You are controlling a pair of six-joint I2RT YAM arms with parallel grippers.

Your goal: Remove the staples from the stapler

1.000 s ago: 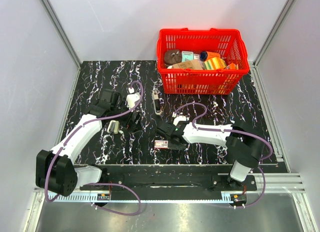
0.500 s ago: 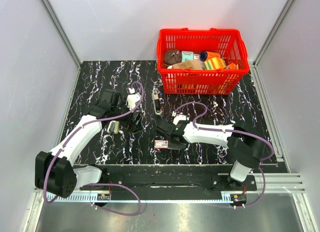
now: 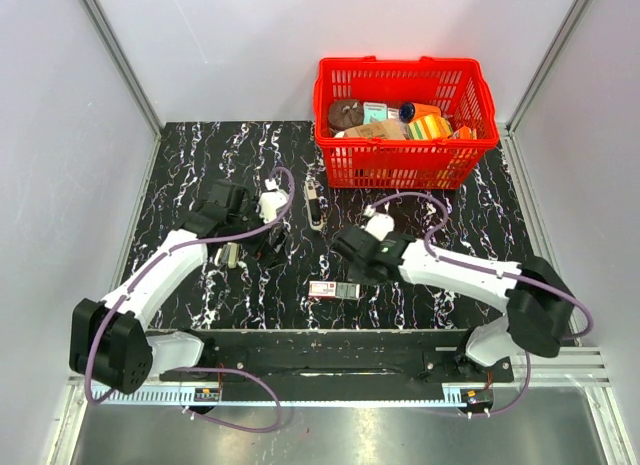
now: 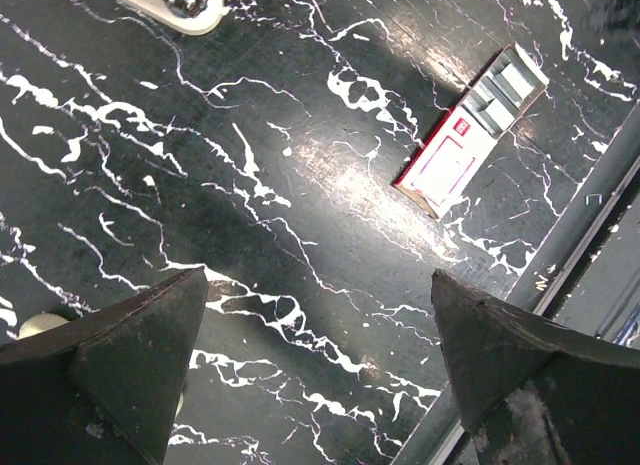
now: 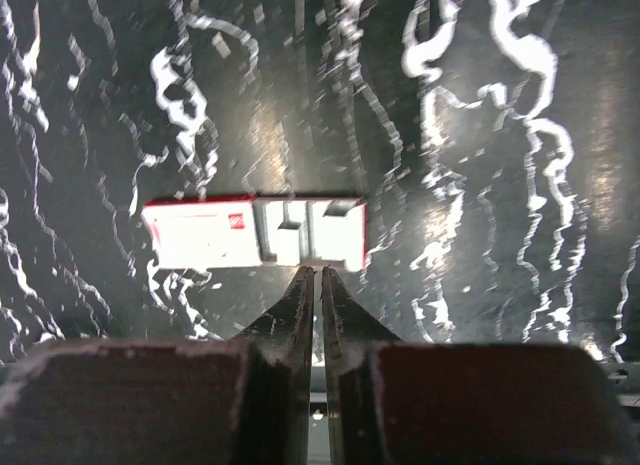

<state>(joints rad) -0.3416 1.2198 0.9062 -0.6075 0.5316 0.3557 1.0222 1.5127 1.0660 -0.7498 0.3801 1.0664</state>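
The stapler (image 3: 314, 205), white and black, lies on the dark marbled table in front of the basket; its white end shows at the top left of the left wrist view (image 4: 170, 0). A red and white staple box (image 3: 333, 289) lies open near the front edge, also seen in the left wrist view (image 4: 470, 135) and the right wrist view (image 5: 255, 232). My left gripper (image 3: 268, 245) is open and empty, left of the box and above bare table (image 4: 315, 285). My right gripper (image 3: 347, 269) is shut with nothing seen between the jaws, its tips (image 5: 321, 273) just short of the box.
A red basket (image 3: 400, 165) full of several items stands at the back right. A small white object (image 3: 229, 253) lies beside my left gripper. The black front rail (image 3: 330, 350) runs along the near edge.
My right arm has swung its elbow out to the right and its gripper has drawn back off the staple box. The left gripper has shifted slightly.
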